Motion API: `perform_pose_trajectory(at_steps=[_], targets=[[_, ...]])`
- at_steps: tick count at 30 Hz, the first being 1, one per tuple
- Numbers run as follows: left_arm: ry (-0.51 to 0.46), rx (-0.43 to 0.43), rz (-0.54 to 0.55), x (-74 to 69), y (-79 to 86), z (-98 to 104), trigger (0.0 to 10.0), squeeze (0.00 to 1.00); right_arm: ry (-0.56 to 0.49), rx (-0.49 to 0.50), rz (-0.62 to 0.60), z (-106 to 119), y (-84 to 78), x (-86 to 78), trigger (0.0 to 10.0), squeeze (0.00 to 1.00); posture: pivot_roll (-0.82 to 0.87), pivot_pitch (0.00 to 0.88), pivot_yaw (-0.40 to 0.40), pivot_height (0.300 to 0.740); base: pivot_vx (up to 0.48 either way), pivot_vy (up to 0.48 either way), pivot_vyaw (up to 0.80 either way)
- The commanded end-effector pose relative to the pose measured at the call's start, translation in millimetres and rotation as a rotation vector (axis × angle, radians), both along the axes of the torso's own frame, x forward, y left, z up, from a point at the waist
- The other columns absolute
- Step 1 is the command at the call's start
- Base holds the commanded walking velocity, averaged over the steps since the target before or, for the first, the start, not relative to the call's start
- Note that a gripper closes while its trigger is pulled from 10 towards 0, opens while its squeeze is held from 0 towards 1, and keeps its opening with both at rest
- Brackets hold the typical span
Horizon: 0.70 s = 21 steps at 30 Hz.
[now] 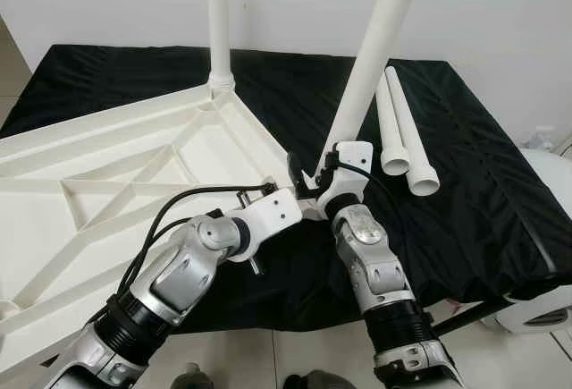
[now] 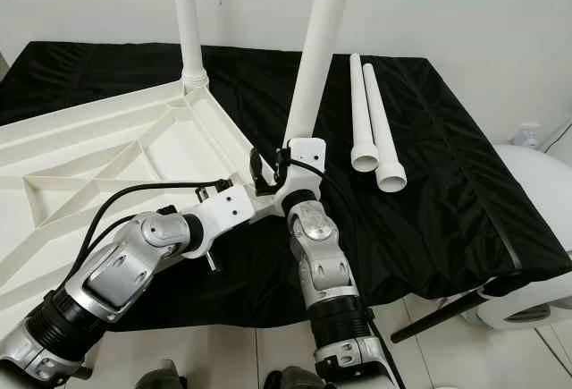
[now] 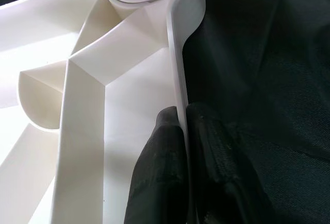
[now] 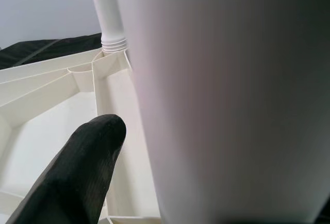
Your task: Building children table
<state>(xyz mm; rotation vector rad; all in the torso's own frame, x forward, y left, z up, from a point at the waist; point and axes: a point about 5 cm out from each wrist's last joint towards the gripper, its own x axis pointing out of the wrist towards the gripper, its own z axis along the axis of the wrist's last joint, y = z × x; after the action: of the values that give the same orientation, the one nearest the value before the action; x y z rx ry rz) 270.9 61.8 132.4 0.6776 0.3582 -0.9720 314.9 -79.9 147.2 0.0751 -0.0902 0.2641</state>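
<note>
Your left gripper (image 3: pixel 180 131) pinches the rim of the upturned white tabletop (image 1: pixel 107 183) at frame left; your right gripper (image 1: pixel 320 177) is open beside a leaning table leg (image 1: pixel 371 58) at centre — two spare legs (image 1: pixel 402 134) lie right.

Black-draped table (image 1: pixel 483 192) under tabletop (image 1: pixel 107 183), legs (image 1: pixel 402 134)

The upturned tabletop (image 1: pixel 107 165) lies on the black cloth (image 1: pixel 465 183) at left; one leg (image 1: pixel 218 13) stands at its far corner, two loose legs (image 1: pixel 402 134) lie right.
</note>
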Motion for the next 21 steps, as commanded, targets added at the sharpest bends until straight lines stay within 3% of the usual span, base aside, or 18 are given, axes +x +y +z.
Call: perform_pose_trajectory(at_steps=[1, 5, 6, 8, 9, 11, 13, 20, 21], targets=[[-0.039, -0.006, -0.051, -4.8, -8.8, 5.7, 10.0, 0.0, 0.014, 0.001, 0.008, -3.4, -6.3, -1.9, 10.0, 1.0, 0.04, 0.0, -0.082, 0.74, 0.0, 0.0, 0.0], [-0.037, -0.002, -0.056, -5.7, -8.2, 5.3, 10.0, 0.0, 0.0, -0.019, 0.048, -4.3, -17.6, -2.6, 10.0, 1.0, 0.04, 0.0, -0.08, 0.74, 0.0, 0.0, 0.0], [-0.037, 0.0, -0.058, -6.2, -7.9, 5.0, 10.0, 0.0, -0.003, -0.033, 0.074, -5.1, -24.0, -2.7, 10.0, 0.65, 0.03, 0.0, -0.079, 0.74, 0.0, 0.0, 0.0], [-0.035, 0.002, -0.061, -6.7, -7.7, 4.7, 10.0, 0.0, -0.004, -0.046, 0.099, -5.9, -30.2, -2.9, 10.0, 0.65, 0.03, 0.0, -0.079, 0.74, 0.0, 0.0, 0.0], [-0.035, 0.005, -0.066, -7.0, -7.9, 4.4, 10.0, 0.0, -0.014, -0.077, 0.182, -7.1, -38.3, -3.1, 10.0, 0.0, 0.03, 0.0, -0.077, 0.74, 0.0, 0.0, 0.0], [-0.035, 0.006, -0.068, -7.1, -7.9, 4.3, 10.0, 0.0, -0.016, -0.086, 0.205, -7.3, -40.6, -3.2, 10.0, 0.0, 0.03, 0.0, -0.077, 0.74, 0.0, 0.0, 0.0], [-0.033, 0.006, -0.076, -7.8, -9.4, 4.0, 10.0, 0.0, -0.021, -0.126, 0.321, -7.7, -53.6, -2.3, 10.0, 0.0, 0.03, 0.0, -0.074, 0.74, 0.0, 0.0, 0.0], [-0.031, 0.004, -0.083, -8.8, -10.8, 4.0, 10.0, 0.0, -0.004, -0.157, 0.434, -8.9, -67.5, 1.2, 10.0, 0.0, 0.03, 0.0, -0.074, 0.74, 0.0, 0.0, 0.0], [-0.031, 0.003, -0.085, -9.0, -11.5, 4.4, 10.0, 0.0, 0.002, -0.17, 0.512, -8.9, -70.7, 2.3, 10.0, 0.0, 0.03, 0.0, -0.074, 0.74, 0.0, 0.0, 0.0]])
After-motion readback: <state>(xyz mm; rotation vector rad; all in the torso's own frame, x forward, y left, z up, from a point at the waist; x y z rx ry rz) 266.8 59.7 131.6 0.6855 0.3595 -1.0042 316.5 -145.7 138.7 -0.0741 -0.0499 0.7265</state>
